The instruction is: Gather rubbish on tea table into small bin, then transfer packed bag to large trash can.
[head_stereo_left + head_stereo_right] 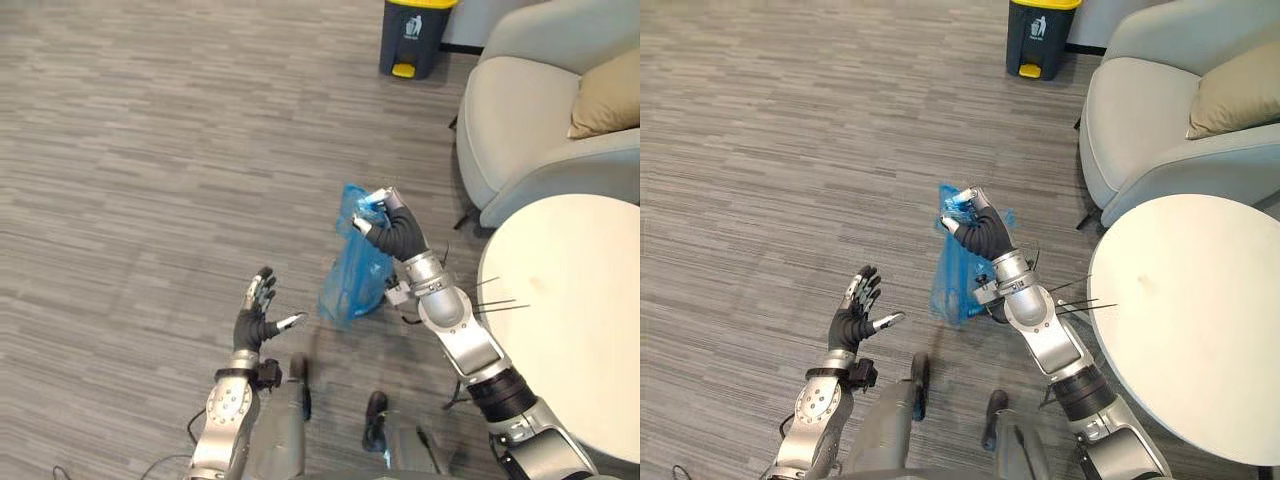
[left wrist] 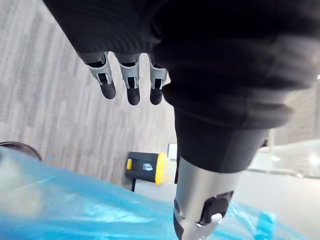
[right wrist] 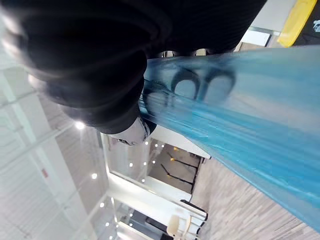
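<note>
The robot's right hand [image 1: 385, 222] is raised over the grey wood-grain floor [image 1: 150, 150] with its fingers and thumb curled tight round the gathered top of a blue plastic rubbish bag [image 1: 355, 275]. The bag hangs down from that grip, slack and creased. In the right wrist view the dark fingertips show through the translucent blue film [image 3: 240, 100] wrapped over them. The left hand [image 1: 252, 318] is held out lower and to the left of the bag, well apart from it, palm inward with fingers spread and straight, holding nothing; its wrist view shows the fingers [image 2: 132, 82] extended in a row. Ahead, well beyond the bag, stands the large trash can [image 1: 415, 35], dark with a yellow lid and yellow pedal. To the right is the round white tea table [image 1: 570, 320], and behind it a light grey armchair [image 1: 520, 130] with a beige cushion [image 1: 608, 95].
</note>
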### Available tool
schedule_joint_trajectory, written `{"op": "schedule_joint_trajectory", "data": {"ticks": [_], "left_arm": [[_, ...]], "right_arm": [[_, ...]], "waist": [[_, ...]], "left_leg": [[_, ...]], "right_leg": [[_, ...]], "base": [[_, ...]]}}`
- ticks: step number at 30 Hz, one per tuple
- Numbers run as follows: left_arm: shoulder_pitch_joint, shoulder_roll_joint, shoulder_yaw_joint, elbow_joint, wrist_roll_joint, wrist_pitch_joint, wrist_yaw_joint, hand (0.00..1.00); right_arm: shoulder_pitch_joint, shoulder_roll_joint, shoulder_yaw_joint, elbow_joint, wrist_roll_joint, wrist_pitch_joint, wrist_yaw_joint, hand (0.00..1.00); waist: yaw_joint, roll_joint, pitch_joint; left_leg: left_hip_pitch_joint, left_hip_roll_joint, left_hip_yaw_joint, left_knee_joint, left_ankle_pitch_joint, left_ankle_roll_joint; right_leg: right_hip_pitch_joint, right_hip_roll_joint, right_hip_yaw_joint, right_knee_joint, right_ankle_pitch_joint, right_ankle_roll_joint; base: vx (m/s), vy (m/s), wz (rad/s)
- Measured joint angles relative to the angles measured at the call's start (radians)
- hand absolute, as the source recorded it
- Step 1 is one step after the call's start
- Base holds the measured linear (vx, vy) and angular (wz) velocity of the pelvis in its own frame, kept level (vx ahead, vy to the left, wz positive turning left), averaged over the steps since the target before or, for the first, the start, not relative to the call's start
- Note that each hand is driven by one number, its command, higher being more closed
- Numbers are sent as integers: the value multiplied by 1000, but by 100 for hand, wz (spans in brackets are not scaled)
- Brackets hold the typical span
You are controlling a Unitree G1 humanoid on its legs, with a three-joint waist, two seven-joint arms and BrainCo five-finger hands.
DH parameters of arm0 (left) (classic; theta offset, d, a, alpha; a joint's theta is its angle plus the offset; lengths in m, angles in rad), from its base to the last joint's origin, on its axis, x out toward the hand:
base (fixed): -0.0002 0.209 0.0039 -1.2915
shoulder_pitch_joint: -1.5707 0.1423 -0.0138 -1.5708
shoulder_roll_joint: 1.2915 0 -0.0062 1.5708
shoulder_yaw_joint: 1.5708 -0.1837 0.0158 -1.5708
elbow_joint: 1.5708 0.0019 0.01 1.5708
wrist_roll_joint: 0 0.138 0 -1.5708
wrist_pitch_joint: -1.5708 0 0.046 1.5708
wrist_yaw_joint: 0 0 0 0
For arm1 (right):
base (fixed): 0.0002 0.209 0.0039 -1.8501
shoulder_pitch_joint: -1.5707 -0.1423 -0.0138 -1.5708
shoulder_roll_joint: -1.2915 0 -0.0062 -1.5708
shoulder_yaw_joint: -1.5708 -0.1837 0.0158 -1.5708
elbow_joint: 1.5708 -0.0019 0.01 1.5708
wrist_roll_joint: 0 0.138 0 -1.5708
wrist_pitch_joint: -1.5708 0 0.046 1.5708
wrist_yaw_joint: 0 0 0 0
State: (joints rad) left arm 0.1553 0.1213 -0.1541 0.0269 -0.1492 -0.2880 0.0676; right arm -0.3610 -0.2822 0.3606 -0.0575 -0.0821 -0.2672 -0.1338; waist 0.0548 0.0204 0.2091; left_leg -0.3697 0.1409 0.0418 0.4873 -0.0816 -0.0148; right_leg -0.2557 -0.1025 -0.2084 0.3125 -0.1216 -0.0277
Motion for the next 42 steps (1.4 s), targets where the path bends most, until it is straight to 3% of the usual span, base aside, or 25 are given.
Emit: {"op": "schedule_joint_trajectory", "data": {"ticks": [2, 3, 4, 6, 10, 15, 21, 22, 29, 38, 39, 42], "left_arm": [[-29, 21, -19, 3, 19, -5, 4, 0], [-60, 29, -44, 10, 45, -5, 5, 0], [-107, 48, -75, 42, 72, -5, 8, 0], [-133, 92, -133, 71, 106, -3, 22, 0], [-151, 104, -197, 110, 138, -2, 20, 0], [-175, 84, -289, 187, 162, 5, -4, 0], [-188, 56, -308, 245, 184, 5, -2, 0], [-209, 57, -305, 271, 213, 7, 9, 100], [-285, 8, -279, 328, 341, 46, 135, 100], [-327, -24, -287, 333, 335, 51, 202, 100], [-327, -24, -287, 333, 327, 53, 204, 100], [-327, -25, -286, 333, 311, 61, 207, 100]], "right_arm": [[0, -1, 3, 0, 5, 0, 6, 100], [-3, -6, 2, 0, 9, 0, 10, 100], [-7, 0, 1, 1, 22, 3, 16, 100], [-26, 24, 46, 1, 35, 4, 47, 100], [-95, 49, 105, -22, 46, 4, 79, 100], [-183, 77, 190, -22, 75, 6, 100, 100], [-207, 79, 233, -22, 85, 21, 115, 100], [-223, 79, 262, -22, 95, 27, 116, 100], [-268, 176, 374, -24, 206, 38, 117, 100], [-269, 241, 465, -25, 299, 37, 119, 100], [-269, 241, 476, -25, 299, 37, 120, 0], [-266, 239, 482, -25, 299, 37, 136, 0]], "waist": [[-18, 18, -22], [-24, 40, -48], [-30, 25, -59], [-39, -6, -80], [-42, -37, -108], [-43, -46, -118], [-41, -48, -137], [-42, -50, -138], [-39, -56, -144], [-40, -70, -173], [-42, -70, -173], [-41, -70, -173]], "left_leg": [[97, 21, 1, -79, -25, -26], [179, 30, 3, -250, -38, -68], [214, 23, 9, -349, 11, -113], [247, -8, 31, -390, 35, -99], [263, -35, 67, -380, 27, -86], [270, -38, 101, -366, 20, -77], [288, -18, 129, -369, 20, -78], [292, -14, 132, -370, 21, -81], [317, -3, 116, -383, 28, -92], [335, 0, 103, -386, 29, -94], [335, 0, 104, -387, 29, -94], [345, 1, 109, -406, 31, -96]], "right_leg": [[9, 8, -7, -55, 33, 16], [8, 21, -10, -97, 60, 43], [9, 18, -5, -131, 95, 58], [60, 9, 31, -238, 186, 75], [93, -7, 91, -317, 244, 91], [93, 1, 139, -336, 267, 88], [93, 27, 173, -345, 280, 79], [93, 33, 178, -346, 282, 79], [133, 46, 164, -372, 298, 73], [161, 48, 157, -385, 298, 72], [160, 49, 159, -386, 298, 72], [160, 50, 166, -387, 294, 74]], "base": [[-140, 121, 27], [-122, 173, 34], [-86, 144, 25], [-59, 169, -6], [-47, 132, -26], [-68, 22, -25], [-47, -43, -19], [-24, -34, -11], [-20, -25, 4], [-18, -2, 4], [-35, -3, -3], [-39, -7, -6]]}}
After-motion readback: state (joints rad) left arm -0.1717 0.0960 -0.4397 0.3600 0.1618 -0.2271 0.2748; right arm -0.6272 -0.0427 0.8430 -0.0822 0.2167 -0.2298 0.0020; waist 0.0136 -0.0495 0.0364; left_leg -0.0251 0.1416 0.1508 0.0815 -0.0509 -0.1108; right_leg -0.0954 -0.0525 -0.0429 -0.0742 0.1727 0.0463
